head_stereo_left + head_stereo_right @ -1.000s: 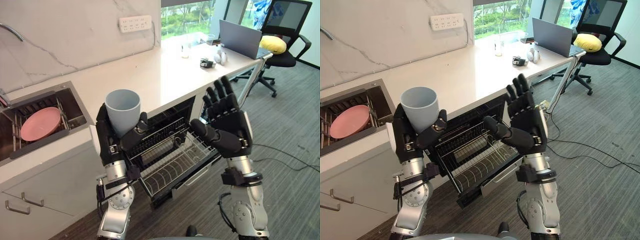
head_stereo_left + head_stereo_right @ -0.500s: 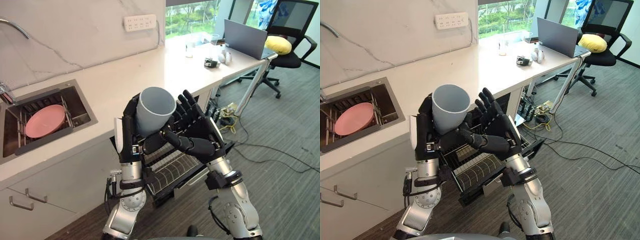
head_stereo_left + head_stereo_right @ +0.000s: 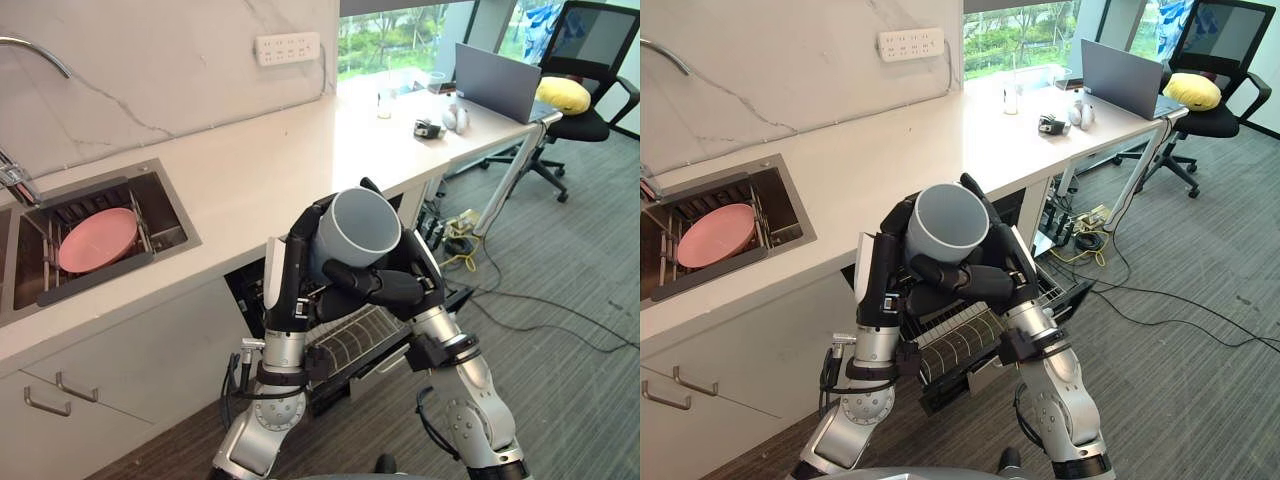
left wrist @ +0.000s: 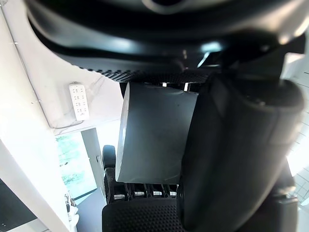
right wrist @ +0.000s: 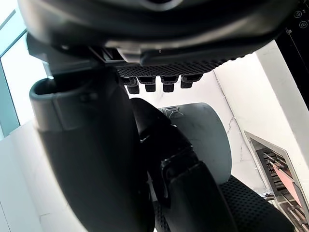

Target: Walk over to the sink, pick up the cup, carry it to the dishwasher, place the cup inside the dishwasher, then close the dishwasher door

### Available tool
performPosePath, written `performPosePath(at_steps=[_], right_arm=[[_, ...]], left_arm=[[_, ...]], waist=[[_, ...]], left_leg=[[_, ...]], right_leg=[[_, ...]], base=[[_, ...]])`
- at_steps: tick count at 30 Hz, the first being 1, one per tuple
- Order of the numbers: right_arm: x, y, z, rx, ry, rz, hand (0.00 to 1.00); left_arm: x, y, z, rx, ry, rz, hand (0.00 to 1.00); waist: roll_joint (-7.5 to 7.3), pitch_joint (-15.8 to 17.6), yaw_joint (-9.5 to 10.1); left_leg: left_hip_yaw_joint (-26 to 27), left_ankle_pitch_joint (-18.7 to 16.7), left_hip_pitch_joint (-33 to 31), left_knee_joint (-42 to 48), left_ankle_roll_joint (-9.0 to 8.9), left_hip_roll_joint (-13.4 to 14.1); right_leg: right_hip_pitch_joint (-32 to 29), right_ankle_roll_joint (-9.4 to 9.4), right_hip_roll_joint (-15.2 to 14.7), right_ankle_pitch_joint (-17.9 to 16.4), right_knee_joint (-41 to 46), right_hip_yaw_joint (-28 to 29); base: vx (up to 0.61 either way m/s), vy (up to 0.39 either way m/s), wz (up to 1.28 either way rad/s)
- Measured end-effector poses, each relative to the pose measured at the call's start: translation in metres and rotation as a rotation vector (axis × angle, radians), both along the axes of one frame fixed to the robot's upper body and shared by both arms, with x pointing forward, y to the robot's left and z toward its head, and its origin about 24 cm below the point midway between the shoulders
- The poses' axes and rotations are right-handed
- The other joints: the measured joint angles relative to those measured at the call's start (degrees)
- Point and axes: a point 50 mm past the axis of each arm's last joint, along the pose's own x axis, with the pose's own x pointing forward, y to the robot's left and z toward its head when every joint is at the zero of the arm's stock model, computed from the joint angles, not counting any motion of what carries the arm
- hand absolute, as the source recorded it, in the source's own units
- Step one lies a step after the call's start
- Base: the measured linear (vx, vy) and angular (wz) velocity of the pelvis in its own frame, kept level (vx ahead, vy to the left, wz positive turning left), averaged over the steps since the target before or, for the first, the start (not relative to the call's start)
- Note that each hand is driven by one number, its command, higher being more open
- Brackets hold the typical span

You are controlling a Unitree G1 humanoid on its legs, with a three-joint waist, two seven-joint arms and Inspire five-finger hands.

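Grey-blue cup (image 3: 360, 225), just the one, smooth and round, is now tipped over with its mouth toward my head. A second ago it stood upright in my left hand (image 3: 290, 280) alone, and my right hand (image 3: 405, 285) hung open off to the side. Now my dark left hand is wrapped round it and the right is at it, still open, right thumb crossing its lower side. Right under them is the dishwasher's one wire rack (image 3: 352, 342), pulled out. Further back: white counter (image 3: 250, 165), then the steel sink (image 3: 165, 215) with one round pink plate (image 3: 97, 238) in it.
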Motion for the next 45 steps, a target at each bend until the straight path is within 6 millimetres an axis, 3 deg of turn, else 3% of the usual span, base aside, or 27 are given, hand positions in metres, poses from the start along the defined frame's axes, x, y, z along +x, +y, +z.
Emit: performPosePath(at_steps=[8,9,28,29,45], right_arm=[[0.003,0.0,0.002,-0.023,-0.005,0.012,1.0],[0.003,0.0,0.002,-0.024,-0.002,0.014,0.0],[0.007,-0.005,0.002,-0.125,-0.01,0.004,0.0],[0.007,-0.005,0.002,-0.125,-0.01,0.004,0.0],[0.01,0.001,-0.004,0.041,0.07,-0.018,0.0]], left_arm=[[-0.001,-0.001,-0.002,0.011,0.005,-0.01,0.0],[-0.001,-0.001,-0.002,0.013,0.006,-0.01,0.0],[-0.001,-0.004,-0.01,-0.013,0.045,-0.019,0.0],[-0.001,-0.004,-0.01,-0.014,0.045,-0.019,1.0],[-0.002,-0.004,-0.01,-0.014,0.039,-0.022,1.0]], waist=[[-0.6,-0.62,0.02],[-0.63,-0.64,0.02],[-0.61,-1.56,0.0],[-0.61,-1.61,0.0],[-0.58,-1.76,0.0]], left_leg=[[-0.15,0.04,-0.55,0.05,-0.05,0.0],[-0.15,0.04,-0.55,0.05,-0.05,-0.01],[-0.82,0.07,-1.02,0.05,-0.03,-0.16],[-0.82,0.07,-1.02,0.05,-0.03,-0.17],[-1.02,0.12,-1.02,-0.12,-0.01,-0.23]], right_leg=[[-0.46,0.01,-0.02,0.02,0.01,-0.08],[-0.46,0.01,-0.02,0.03,0.01,-0.08],[-0.48,0.07,-0.21,0.07,0.02,-0.43],[-0.48,0.07,-0.22,0.07,0.02,-0.43],[-0.47,0.1,-0.25,0.06,0.02,-0.52]], base=[[0.0,0.0,0.0],[0.0,0.0,0.0],[0.0,0.0,0.0],[0.0,0.0,0.0],[0.0,0.0,0.0]])
